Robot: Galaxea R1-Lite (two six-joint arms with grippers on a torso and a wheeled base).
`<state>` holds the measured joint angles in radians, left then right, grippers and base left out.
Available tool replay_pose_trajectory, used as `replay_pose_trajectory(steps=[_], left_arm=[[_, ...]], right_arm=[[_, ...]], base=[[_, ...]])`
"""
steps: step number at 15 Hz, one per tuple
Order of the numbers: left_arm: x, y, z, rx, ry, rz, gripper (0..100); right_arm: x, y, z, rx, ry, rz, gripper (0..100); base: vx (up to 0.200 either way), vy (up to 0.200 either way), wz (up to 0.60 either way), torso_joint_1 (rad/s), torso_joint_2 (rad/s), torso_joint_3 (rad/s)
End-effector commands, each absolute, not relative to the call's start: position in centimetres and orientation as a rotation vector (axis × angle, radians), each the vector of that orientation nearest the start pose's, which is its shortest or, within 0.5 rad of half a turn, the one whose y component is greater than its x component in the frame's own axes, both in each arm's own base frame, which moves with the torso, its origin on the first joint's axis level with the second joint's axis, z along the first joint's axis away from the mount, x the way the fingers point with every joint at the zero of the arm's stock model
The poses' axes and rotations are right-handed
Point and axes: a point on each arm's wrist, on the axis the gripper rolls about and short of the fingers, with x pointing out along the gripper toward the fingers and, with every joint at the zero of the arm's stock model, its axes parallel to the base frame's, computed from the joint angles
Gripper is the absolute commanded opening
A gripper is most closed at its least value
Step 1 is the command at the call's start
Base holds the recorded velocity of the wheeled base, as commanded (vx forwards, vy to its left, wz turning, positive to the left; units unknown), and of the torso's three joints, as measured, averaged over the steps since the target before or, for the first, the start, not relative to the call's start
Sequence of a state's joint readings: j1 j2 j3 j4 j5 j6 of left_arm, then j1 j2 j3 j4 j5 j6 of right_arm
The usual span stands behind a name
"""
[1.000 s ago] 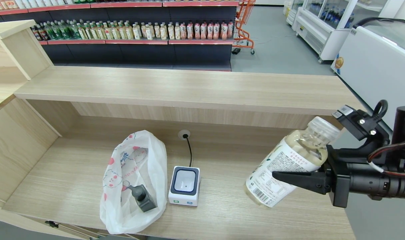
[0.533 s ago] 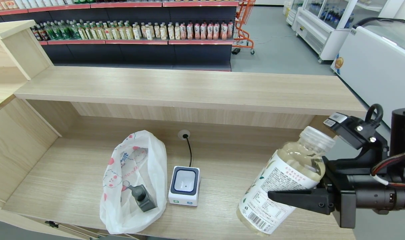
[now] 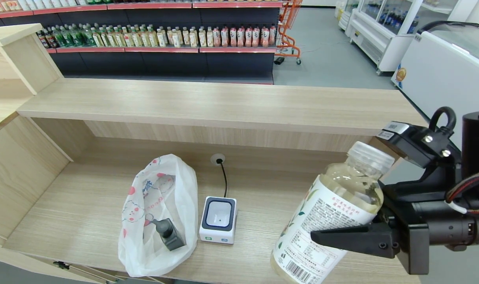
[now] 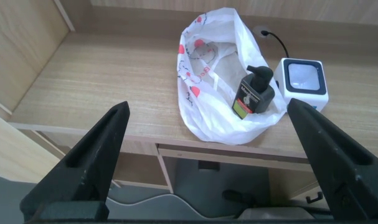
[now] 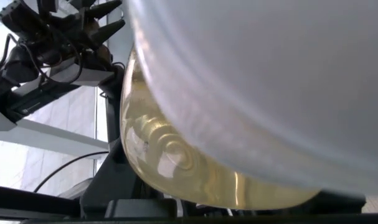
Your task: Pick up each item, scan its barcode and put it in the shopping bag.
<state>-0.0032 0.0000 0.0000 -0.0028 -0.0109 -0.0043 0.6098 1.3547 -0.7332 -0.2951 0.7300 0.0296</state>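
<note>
A clear plastic bottle of pale yellow liquid (image 5: 176, 162) looms very close, its rounded, ridged end curving across. A blurred white band (image 5: 269, 74), label or cap, spreads over it.

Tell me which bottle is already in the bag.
The dark pump bottle, inside the bag; the pale drink bottle is in the right gripper.
</note>
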Motion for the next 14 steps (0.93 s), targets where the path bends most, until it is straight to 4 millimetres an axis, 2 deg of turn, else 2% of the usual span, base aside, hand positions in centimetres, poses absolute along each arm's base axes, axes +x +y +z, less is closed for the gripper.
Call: replay_pose_trajectory(steps=[1, 7, 14], left_arm=[[-2.3, 0.0, 7.6, -0.005, -0.002, -0.014, 100], [-2.3, 0.0, 7.6, -0.005, -0.003, -0.014, 100], [-2.3, 0.0, 7.6, -0.005, -0.003, -0.014, 100]], right_arm=[[16.7, 13.6, 22.1, 0.044, 0.372, 1.326, 0], [17.0, 13.8, 20.3, 0.002, 0.41, 1.324, 0], [17.5, 14.9, 20.1, 0.001, 0.428, 1.349, 0]], base=[[0.0, 0.0, 0.0, 0.0, 0.0, 0.0], [0.0, 0.0, 0.0, 0.0, 0.0, 0.0], [0.0, 0.0, 0.0, 0.0, 0.0, 0.0]])
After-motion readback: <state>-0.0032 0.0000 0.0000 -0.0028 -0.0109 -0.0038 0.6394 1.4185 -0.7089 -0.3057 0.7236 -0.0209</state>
